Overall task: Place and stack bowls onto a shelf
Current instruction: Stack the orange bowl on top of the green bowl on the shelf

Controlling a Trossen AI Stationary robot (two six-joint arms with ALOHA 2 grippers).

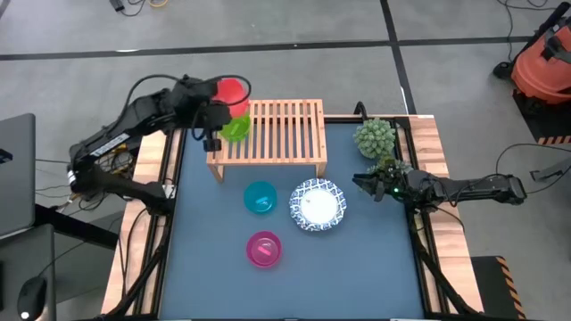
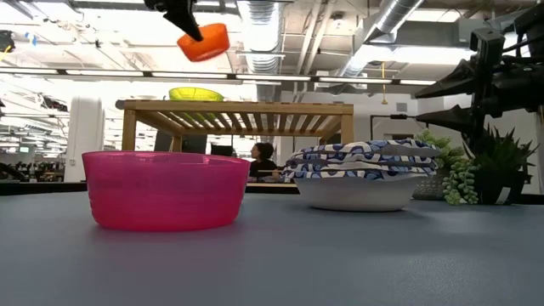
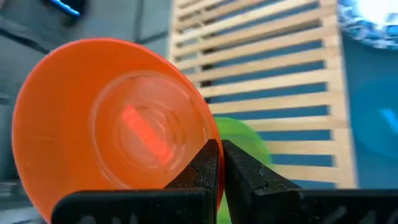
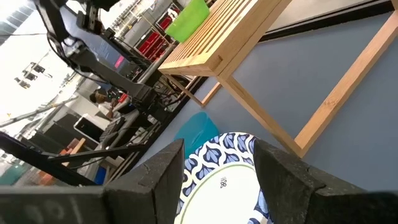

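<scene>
Red bowl [image 3: 112, 118]: smooth translucent plastic, slight gloss. Magenta bowl [image 2: 166, 189]: glossy see-through plastic, faint ribbing on the wall. Green bowl [image 1: 236, 127] and teal bowl [image 1: 260, 197]: smooth plastic. White bowls [image 2: 365, 174]: glazed-looking, shiny, blue printed rims. Shelf [image 1: 272, 134]: pale unfinished-looking wood, matt, slatted top. Table [image 1: 357, 267]: matt blue-grey surface, light wood border. Left pincer [image 3: 219, 168]: dark matt plastic fingers. Right pincer [image 4: 217, 174]: same dark matt finish

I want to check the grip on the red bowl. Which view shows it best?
The left wrist view: the left gripper pinches the red bowl by its rim. High view shows it partly hidden; low view small, above the shelf; right wrist view, not clearly.
</scene>
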